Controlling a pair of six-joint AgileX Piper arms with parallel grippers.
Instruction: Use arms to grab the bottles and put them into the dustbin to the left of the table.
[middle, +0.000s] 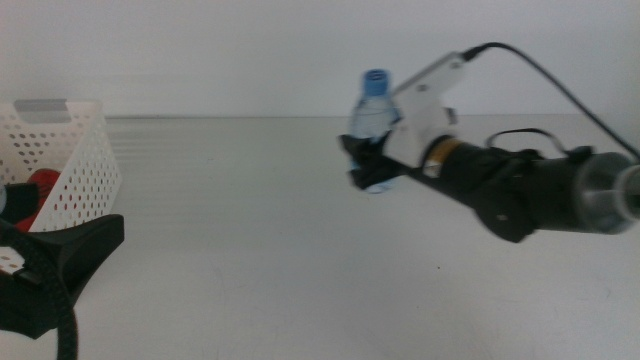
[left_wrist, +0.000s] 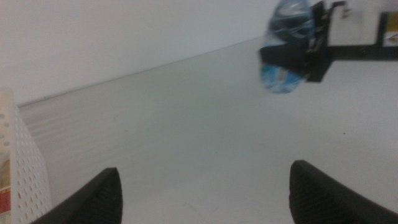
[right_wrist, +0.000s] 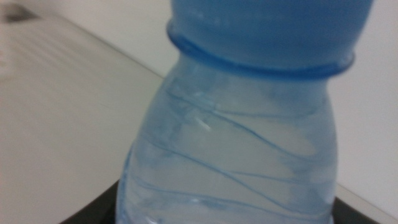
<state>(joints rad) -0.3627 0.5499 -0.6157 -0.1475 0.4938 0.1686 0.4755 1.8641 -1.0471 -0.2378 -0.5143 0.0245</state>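
— While airborne mid-frame: water bottle (middle: 374, 118) clamped in right gripper (middle: 368, 165). Left gripper (left_wrist: 205, 190) spread, empty, lower left.

— Could slip before reaching dustbin (middle: 75, 170), far left; smooth plastic, narrow grip.

Plain white wall (middle: 250, 50) behind; soft even light.

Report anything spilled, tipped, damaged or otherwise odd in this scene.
Nothing stands out. The right gripper holds the capped water bottle upright above the table; no spill shows. A red item lies inside the dustbin. The left gripper waits open beside it.
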